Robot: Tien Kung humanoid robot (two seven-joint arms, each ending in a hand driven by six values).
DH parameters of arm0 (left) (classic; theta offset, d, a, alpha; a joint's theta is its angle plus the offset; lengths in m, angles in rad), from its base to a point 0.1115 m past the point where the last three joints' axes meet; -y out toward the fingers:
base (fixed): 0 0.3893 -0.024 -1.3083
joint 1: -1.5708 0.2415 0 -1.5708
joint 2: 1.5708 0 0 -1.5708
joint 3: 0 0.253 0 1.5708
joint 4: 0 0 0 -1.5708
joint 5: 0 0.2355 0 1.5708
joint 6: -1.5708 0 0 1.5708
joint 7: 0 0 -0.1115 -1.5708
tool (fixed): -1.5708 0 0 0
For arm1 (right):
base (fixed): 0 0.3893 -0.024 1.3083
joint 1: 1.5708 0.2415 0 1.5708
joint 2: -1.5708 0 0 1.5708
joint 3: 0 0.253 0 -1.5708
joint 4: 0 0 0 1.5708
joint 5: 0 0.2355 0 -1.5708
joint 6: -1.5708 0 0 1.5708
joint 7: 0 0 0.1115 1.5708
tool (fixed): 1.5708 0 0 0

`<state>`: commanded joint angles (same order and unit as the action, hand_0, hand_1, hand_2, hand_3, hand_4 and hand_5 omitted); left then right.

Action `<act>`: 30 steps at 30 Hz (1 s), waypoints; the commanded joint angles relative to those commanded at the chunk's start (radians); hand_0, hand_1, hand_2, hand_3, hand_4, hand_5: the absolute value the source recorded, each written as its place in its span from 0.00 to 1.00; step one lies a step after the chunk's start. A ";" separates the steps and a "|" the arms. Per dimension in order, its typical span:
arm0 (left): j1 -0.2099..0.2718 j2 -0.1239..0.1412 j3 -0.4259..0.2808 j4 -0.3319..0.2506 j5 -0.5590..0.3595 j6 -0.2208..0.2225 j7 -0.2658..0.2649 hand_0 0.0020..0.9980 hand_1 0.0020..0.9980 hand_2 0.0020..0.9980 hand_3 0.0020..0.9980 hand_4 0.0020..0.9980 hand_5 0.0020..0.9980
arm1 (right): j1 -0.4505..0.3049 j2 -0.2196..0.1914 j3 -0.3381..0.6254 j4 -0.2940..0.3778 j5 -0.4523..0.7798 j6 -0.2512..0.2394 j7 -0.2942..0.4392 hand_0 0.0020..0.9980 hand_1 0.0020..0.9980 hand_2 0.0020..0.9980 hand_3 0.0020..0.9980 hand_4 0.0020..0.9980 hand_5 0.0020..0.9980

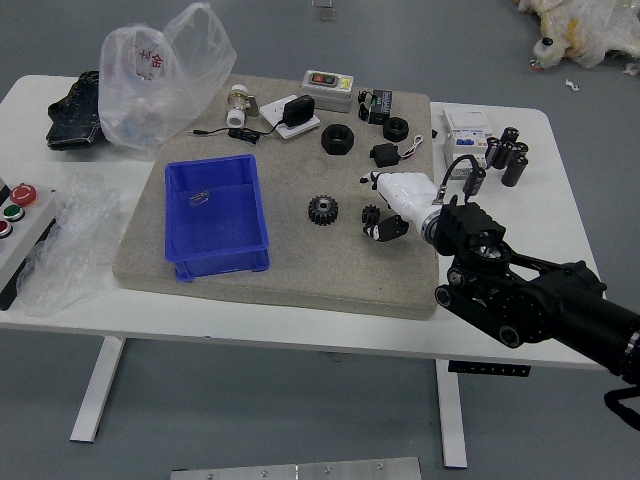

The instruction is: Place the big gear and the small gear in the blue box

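My right hand (370,204) reaches in from the right over the board, its fingers apart and holding nothing. The small gear (371,215) lies on the board at the hand's fingertips, close beside the lower dark one; whether they touch I cannot tell. Left of it, the larger black gear (323,210) lies flat. Farther left stands the blue box (222,262), with a small, thin item on its floor.
Black rings (337,139), a cable with an adapter (297,110) and a grey-white device (328,90) lie toward the board's far edge. Plastic bags (160,75) and a button panel (22,215) are at left. Black cylinders (514,168) stand beyond my right hand.
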<state>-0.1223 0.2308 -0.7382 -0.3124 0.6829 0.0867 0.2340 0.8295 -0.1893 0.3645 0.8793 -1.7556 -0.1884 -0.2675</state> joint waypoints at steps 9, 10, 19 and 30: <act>0.001 -0.001 -0.003 0.000 0.005 -0.002 0.003 0.67 0.69 0.67 0.79 0.72 0.18 | 0.012 0.014 -0.056 -0.039 0.044 -0.005 0.009 0.31 0.43 0.49 0.54 0.33 0.05; 0.001 -0.001 -0.003 0.000 0.005 -0.002 0.003 0.67 0.69 0.67 0.79 0.72 0.18 | 0.012 0.014 -0.059 -0.040 0.046 -0.005 0.009 0.31 0.43 0.49 0.54 0.33 0.05; -0.001 -0.001 0.005 0.000 -0.003 -0.001 -0.004 0.67 0.69 0.67 0.79 0.72 0.18 | 0.010 -0.004 -0.038 -0.002 0.029 -0.014 0.013 0.30 0.39 0.35 0.38 0.19 0.00; 0.003 -0.001 -0.009 -0.001 0.014 -0.003 0.002 0.67 0.69 0.67 0.79 0.72 0.18 | 0.097 0.009 -0.051 0.230 -0.079 -0.004 -0.006 0.30 0.39 0.33 0.38 0.18 0.00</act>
<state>-0.1192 0.2301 -0.7467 -0.3132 0.6972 0.0841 0.2357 0.9261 -0.1805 0.3136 1.1098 -1.8344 -0.1922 -0.2735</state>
